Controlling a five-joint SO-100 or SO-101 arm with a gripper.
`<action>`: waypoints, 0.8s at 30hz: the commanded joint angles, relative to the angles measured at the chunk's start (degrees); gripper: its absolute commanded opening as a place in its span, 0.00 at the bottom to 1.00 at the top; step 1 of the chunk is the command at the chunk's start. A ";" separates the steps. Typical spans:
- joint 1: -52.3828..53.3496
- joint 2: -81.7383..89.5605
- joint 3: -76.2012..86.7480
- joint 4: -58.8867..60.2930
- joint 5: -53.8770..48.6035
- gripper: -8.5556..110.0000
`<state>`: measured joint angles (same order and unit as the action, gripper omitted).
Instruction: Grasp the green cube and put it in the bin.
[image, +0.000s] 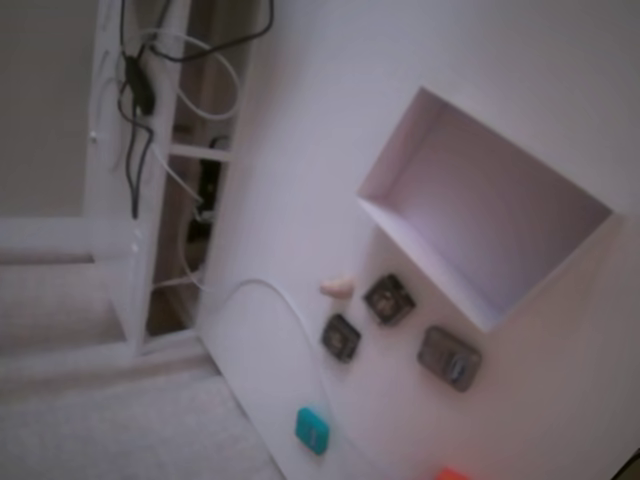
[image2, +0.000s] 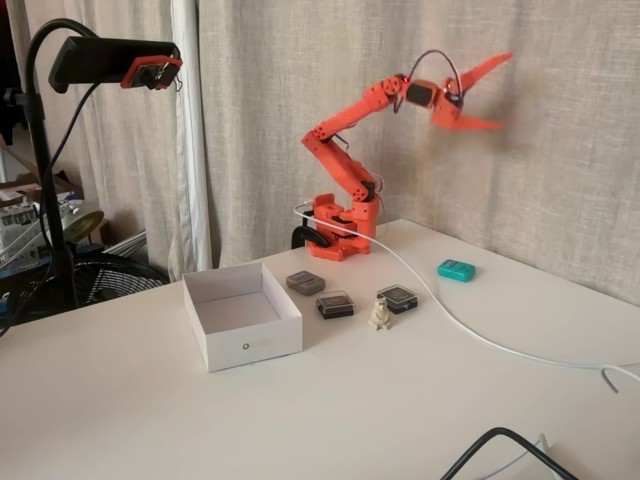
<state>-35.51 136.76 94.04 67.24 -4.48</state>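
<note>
The bin (image2: 242, 318) is the big white box, and I tell every place from it. It sits closest to the front in the fixed view that looks across the table, and it is empty. Just past the bin sit three dark square blocks (image2: 334, 303) and a tiny pale figure (image2: 380, 314). A white cable (image2: 470, 330) runs by them. The green cube (image2: 456, 270) lies farther back, well apart from the bin, flat on the table and free.

My gripper (image2: 495, 95) is way up high, far behind the bin, with its fingers spread wide and nothing in them.

I think I am at the start. Next I must come down over the cube and squeeze it.
</note>
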 joint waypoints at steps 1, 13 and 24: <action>-1.41 -2.46 -9.05 24.61 0.62 0.53; -2.20 -12.48 14.77 29.97 -0.70 0.50; 1.05 -26.37 14.59 18.02 -2.99 0.51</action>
<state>-34.45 112.24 108.37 88.24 -6.77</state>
